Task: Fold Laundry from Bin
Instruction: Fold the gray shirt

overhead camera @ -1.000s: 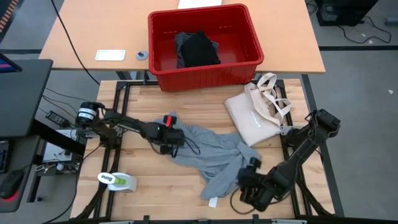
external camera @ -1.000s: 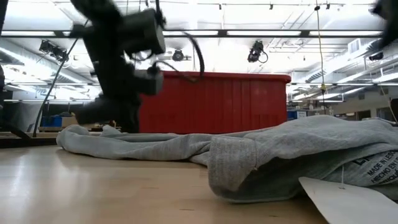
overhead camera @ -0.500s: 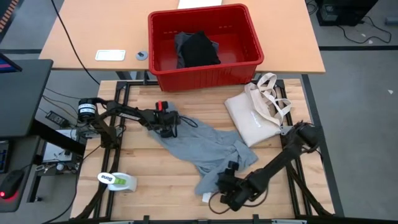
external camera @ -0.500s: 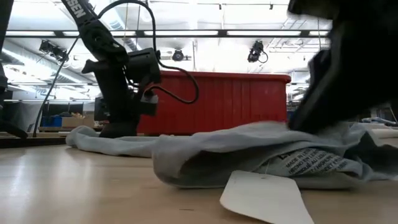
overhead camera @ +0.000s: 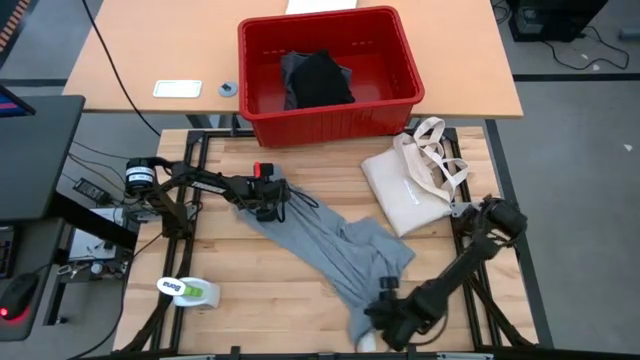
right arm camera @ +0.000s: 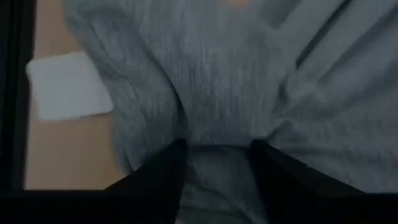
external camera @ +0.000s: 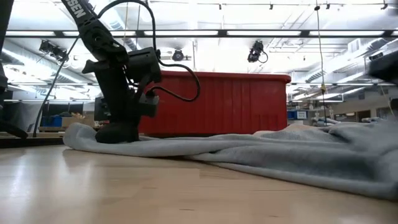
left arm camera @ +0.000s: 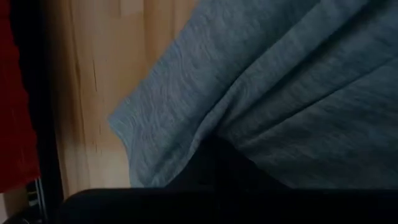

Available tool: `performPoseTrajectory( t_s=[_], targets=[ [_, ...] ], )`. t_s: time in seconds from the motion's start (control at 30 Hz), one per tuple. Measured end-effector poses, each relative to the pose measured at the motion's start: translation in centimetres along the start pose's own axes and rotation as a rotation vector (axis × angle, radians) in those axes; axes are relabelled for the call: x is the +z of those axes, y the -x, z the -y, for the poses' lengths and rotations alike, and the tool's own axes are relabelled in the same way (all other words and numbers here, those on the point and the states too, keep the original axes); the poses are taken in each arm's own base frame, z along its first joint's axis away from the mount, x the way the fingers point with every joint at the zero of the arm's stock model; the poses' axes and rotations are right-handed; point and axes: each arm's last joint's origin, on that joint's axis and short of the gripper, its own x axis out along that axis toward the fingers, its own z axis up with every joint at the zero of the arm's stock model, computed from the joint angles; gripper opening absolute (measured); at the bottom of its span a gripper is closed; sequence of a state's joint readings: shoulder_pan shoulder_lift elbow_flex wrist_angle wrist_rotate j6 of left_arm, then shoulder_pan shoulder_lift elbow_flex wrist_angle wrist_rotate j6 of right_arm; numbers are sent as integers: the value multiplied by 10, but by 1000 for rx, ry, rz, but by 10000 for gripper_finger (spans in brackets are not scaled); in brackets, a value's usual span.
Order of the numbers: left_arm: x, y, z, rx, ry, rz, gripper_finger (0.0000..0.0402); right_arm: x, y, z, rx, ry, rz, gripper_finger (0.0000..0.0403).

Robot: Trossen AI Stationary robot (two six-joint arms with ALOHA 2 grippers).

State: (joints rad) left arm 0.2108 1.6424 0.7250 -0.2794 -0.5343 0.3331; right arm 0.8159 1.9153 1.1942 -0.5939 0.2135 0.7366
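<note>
Two grippers working the grey T-shirt (overhead camera: 330, 240), lying stretched diagonally mid-table | left gripper (overhead camera: 268, 200) pinching far-left corner | right gripper (overhead camera: 385, 318) fingers straddling near hem, grip uncertain | cloth soft, light, limp: grip hems and corners | since earlier: shirt stretching longer, right gripper moving nearer | bin (overhead camera: 330, 75) holding black garment (overhead camera: 320, 80) at far side.

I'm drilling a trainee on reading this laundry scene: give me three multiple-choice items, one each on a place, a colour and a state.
1. Where does the cream tote bag lie?
A. in the bin
B. on the table right of the grey T-shirt
C. under the left arm

2. What colour is the bin?
A. blue
B. red
C. white

3. How is the left gripper?
A. shut on the T-shirt
B. open above the bin
C. holding the tote

Key: 1 B, it lies beside the shirt; 2 B, its walls are red; 3 A, it pins the shirt's far end.
</note>
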Motion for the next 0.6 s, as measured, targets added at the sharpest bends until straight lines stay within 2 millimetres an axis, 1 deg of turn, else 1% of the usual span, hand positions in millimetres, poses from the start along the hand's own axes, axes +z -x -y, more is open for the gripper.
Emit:
performPoseTrajectory(
  t_s=[0.07, 0.17, 0.27, 0.33, 0.47, 0.53, 0.6],
  targets=[
    [0, 0, 0, 0, -3, 1, 0, -12, 16, 0, -21, -2, -61, 183],
    [1, 1, 2, -4, -8, 9, 0, -21, 43, 4, -44, -96, -85, 171],
    [3, 4, 6, -16, -23, 22, 0, -20, 69, 7, -1, -191, -19, 164],
    [4, 8, 10, -24, -41, 38, 0, -19, 79, 7, 8, -211, 45, 161],
    [9, 29, 19, -41, -85, 113, 0, -19, 87, 5, -34, -184, 169, 159],
    [9, 42, 20, -36, -113, 138, 0, -17, 87, 7, -87, -186, 229, 159],
    [6, 56, 20, -13, -134, 124, 0, -12, 83, 10, -136, -205, 275, 159]
  ],
)
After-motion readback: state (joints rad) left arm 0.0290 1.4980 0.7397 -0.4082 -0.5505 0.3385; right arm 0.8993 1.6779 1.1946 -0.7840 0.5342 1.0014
